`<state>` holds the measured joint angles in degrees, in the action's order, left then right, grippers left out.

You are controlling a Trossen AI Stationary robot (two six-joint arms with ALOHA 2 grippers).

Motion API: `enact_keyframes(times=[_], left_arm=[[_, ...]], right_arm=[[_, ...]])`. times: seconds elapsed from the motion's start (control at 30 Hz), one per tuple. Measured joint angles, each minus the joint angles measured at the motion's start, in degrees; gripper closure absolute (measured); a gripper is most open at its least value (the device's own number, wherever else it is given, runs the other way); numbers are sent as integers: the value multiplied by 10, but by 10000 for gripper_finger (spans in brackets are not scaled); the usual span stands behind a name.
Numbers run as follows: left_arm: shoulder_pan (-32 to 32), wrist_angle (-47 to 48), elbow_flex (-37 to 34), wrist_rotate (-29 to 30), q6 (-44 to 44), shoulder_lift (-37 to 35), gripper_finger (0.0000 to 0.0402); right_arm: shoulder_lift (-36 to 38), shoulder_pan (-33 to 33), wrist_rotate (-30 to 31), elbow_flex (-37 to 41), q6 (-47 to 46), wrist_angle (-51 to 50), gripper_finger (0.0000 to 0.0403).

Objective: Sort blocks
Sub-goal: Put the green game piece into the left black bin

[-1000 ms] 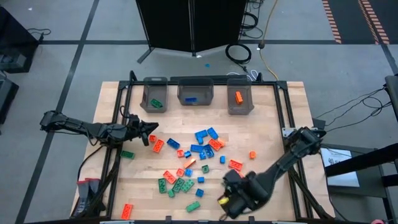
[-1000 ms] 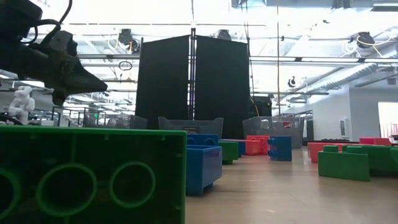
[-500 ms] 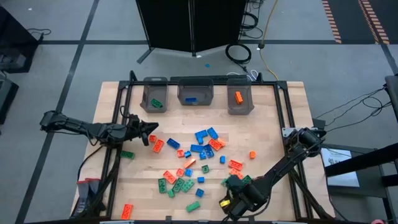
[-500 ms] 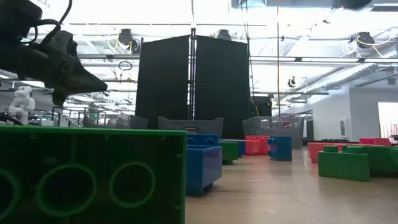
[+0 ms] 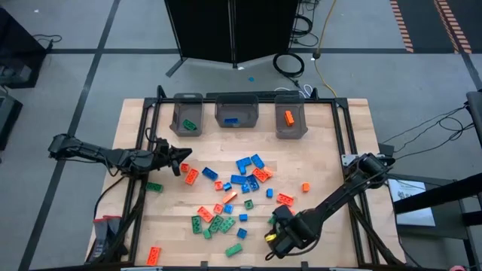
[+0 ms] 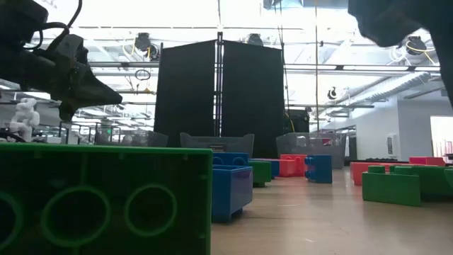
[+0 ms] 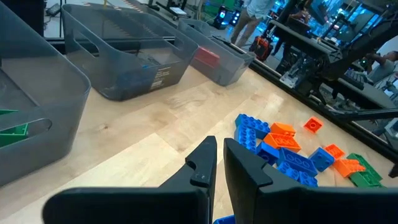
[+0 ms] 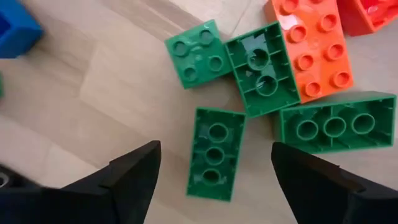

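From above, studded plastic blocks [image 5: 239,183] in green, blue and orange-red litter mid-table [image 5: 325,150]; the right claw [image 5: 277,226] hovers lower centre. Its wrist view shows fingers spread, released, astride an upturned green brick [image 8: 214,153]. The left claw [image 7: 216,163] looks nearly clenched, seemingly empty.

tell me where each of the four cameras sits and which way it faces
High view: overhead, looking straight down on the table, both arms and three bins.
Low view: at tabletop height, looking level across blocks; left claw overhead.
Left wrist view: on the left arm, past its nearly shut fingers toward the bins.
Right wrist view: on the right arm, looking down between open fingers at an upturned green block.
Shared: high and left wrist views both show the blue-block bin.
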<state>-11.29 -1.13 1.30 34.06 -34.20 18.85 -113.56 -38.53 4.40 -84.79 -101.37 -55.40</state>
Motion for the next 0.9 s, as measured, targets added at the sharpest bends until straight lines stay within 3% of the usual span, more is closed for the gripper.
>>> enact_keyframes(times=[0.37, 0.5, 0.7, 0.9], left_arm=[[0, 0, 0, 1, 5, 0, 368], [0, 1, 0, 3, 5, 0, 368], [0, 1, 0, 4, 6, 0, 368], [0, 1, 0, 4, 6, 0, 368]], right_arm=[[0, 3, -4, 78, -21, 116, 116], [0, 3, -20, 93, -43, 119, 160], [1, 11, -34, 97, -41, 115, 289], [-1, 26, -34, 86, -4, 128, 289]])
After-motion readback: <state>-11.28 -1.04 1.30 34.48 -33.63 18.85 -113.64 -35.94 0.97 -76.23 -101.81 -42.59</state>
